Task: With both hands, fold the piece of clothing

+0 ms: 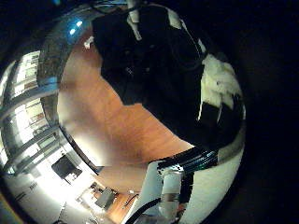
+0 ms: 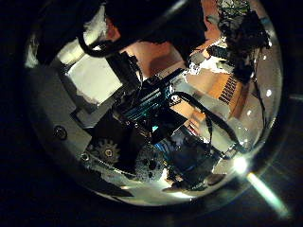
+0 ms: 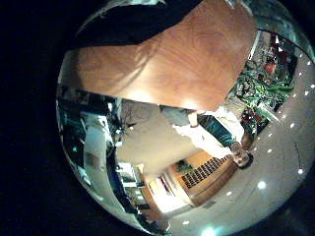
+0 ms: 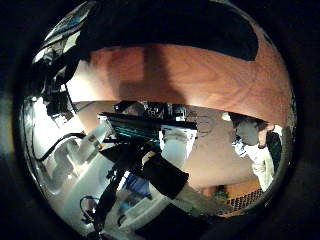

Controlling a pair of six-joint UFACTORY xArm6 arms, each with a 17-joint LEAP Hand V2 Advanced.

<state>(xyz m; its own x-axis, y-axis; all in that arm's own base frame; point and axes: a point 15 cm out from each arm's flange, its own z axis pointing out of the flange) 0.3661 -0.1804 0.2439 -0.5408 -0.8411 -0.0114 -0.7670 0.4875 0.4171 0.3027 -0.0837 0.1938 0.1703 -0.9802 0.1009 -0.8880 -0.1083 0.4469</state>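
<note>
Black cloth — the piece of clothing (image 1: 140, 51) — lies on the wooden table (image 1: 103, 117), a dark heap under the left palm and a dark edge (image 3: 128, 25) at the rim of the right palm's views. Neither palm looks close to it, so the step in hand is likely the reach. The left hand (image 2: 142, 132) shows curled fingers holding nothing; the right hand (image 4: 140, 150) — I cannot tell its state. Best to bring both down evenly onto one edge and pinch only the top layer.
</note>
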